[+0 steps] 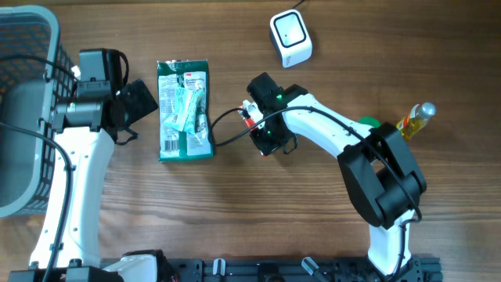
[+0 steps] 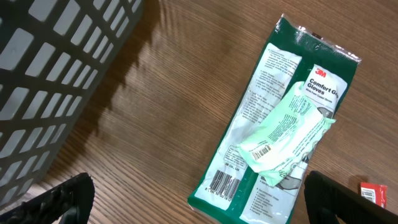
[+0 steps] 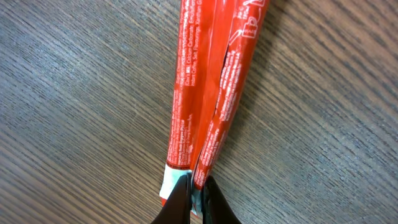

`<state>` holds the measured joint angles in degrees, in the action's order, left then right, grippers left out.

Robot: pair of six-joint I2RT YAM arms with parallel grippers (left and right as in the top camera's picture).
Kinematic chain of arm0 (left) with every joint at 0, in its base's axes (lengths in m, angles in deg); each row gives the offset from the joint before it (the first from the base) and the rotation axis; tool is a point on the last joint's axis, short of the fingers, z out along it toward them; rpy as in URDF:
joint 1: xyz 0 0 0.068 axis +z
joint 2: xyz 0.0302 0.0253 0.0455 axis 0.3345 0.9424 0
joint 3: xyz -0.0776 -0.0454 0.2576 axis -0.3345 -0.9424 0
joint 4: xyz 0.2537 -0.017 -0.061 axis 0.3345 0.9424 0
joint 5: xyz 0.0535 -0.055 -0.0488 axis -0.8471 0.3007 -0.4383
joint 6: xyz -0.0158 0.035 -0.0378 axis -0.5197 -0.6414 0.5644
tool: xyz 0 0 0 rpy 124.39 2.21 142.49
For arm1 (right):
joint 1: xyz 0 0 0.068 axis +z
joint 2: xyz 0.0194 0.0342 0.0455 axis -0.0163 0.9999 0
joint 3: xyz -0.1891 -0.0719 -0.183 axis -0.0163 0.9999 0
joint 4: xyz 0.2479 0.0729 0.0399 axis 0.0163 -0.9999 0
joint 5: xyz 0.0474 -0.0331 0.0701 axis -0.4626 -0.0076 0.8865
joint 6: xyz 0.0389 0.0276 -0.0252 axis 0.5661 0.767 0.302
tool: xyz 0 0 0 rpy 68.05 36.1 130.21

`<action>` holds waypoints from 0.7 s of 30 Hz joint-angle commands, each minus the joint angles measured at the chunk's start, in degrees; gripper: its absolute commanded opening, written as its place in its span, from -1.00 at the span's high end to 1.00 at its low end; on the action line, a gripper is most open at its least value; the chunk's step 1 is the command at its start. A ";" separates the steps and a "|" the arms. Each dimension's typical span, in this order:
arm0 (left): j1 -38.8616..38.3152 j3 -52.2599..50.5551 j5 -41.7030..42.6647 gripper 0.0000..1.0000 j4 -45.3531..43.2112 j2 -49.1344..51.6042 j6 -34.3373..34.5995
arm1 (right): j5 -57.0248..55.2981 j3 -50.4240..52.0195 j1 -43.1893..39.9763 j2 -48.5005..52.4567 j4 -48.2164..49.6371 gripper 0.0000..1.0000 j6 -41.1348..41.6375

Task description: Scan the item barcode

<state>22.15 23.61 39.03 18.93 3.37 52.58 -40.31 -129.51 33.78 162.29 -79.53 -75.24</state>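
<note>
Right wrist view: right end effector (image 3: 198,198) clamps the red packet (image 3: 189,81) at 1 end, likely leaving its print exposed for the scanner (image 1: 290,37); left end effector (image 2: 199,202) stands wide.

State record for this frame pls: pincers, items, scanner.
left pincer: open, empty, beside the glove pack's left edge
right pincer: shut on the end of the red pack
red pack: long, red with white print; lifted or not, cannot tell
glove pack: green, flat on table, barcode up in the left wrist view
scanner: white, far side of table, nothing at it
bottle: right edge, yellow contents
basket: grey, far left
scan: not yet done
</note>
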 commanded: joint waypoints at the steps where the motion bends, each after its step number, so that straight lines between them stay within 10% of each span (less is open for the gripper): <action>1: -0.26 0.00 0.09 -1.00 -0.11 0.11 -0.46 | -0.57 -1.92 0.13 -1.11 0.17 0.91 -2.47; 21: -0.26 0.00 0.09 -1.00 -0.11 0.11 -0.46 | -2.75 -1.95 0.13 -8.07 0.98 0.91 -10.19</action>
<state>22.15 23.61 39.03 18.95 3.37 52.58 -41.62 -130.67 33.78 154.86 -78.81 -84.23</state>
